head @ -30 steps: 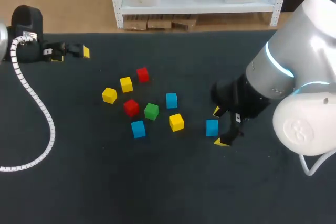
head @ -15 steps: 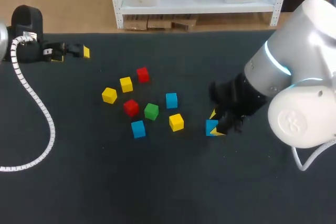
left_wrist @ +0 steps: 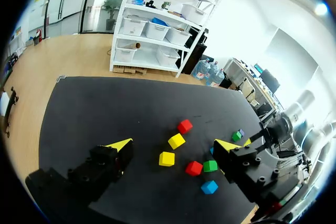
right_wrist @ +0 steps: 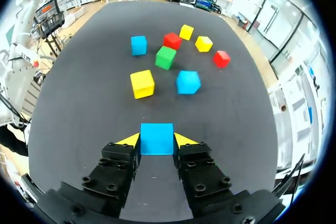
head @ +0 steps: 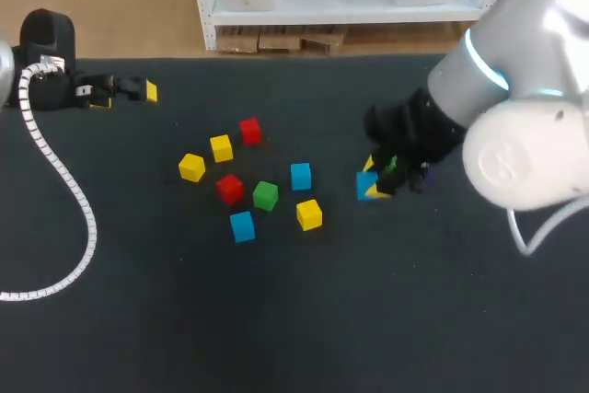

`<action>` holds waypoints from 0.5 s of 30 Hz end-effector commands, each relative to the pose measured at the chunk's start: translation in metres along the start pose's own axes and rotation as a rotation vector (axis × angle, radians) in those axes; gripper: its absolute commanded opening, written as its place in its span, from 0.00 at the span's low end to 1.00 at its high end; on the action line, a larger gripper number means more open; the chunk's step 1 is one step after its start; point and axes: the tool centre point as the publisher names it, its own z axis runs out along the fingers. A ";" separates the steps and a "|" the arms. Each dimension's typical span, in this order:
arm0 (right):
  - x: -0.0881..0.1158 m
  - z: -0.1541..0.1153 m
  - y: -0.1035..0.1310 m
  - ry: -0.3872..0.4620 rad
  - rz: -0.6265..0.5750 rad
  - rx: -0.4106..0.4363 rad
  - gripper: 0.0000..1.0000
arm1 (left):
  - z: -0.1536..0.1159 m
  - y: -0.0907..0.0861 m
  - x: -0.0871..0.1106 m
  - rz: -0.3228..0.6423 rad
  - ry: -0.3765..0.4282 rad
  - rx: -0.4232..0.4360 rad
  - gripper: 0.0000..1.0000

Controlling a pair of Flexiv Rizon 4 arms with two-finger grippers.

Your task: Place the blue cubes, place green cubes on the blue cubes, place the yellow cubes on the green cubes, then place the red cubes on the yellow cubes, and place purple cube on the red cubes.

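Observation:
My right gripper (head: 370,181) is shut on a blue cube (right_wrist: 156,138), one yellow-tipped finger on each side, to the right of the loose cubes. Ahead of it lie another blue cube (right_wrist: 188,82), a yellow cube (right_wrist: 142,83), a green cube (right_wrist: 166,57) and a third blue cube (right_wrist: 138,45). Beyond those are two red cubes (right_wrist: 171,40) (right_wrist: 221,58) and two yellow cubes (right_wrist: 186,31) (right_wrist: 203,43). A small green cube (left_wrist: 236,136) and a purple cube (left_wrist: 241,132) show beside my right arm in the left wrist view. My left gripper (head: 129,91) stands open at the far left, holding nothing.
The black table (head: 276,319) has bare room along its front and at its far right. A white ribbed cable (head: 64,181) trails from my left arm over the table's left side. The loose cubes cluster in the table's middle.
My right gripper closed on the blue cube, then carried it up the head view, a little left. The left arm and the other cubes have not moved.

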 end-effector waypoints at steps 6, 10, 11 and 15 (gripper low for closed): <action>-0.005 0.005 -0.044 0.006 -0.018 -0.047 0.00 | 0.000 0.000 0.000 0.000 0.000 0.000 1.00; -0.009 0.011 -0.052 0.003 -0.028 -0.049 0.00 | 0.000 0.000 0.000 0.000 0.000 0.000 1.00; -0.010 0.014 -0.054 -0.001 -0.031 -0.055 0.00 | 0.000 0.000 0.000 0.000 0.000 0.000 1.00; -0.013 0.020 -0.059 -0.002 -0.035 -0.058 0.00 | 0.000 0.000 0.000 0.000 0.000 0.000 1.00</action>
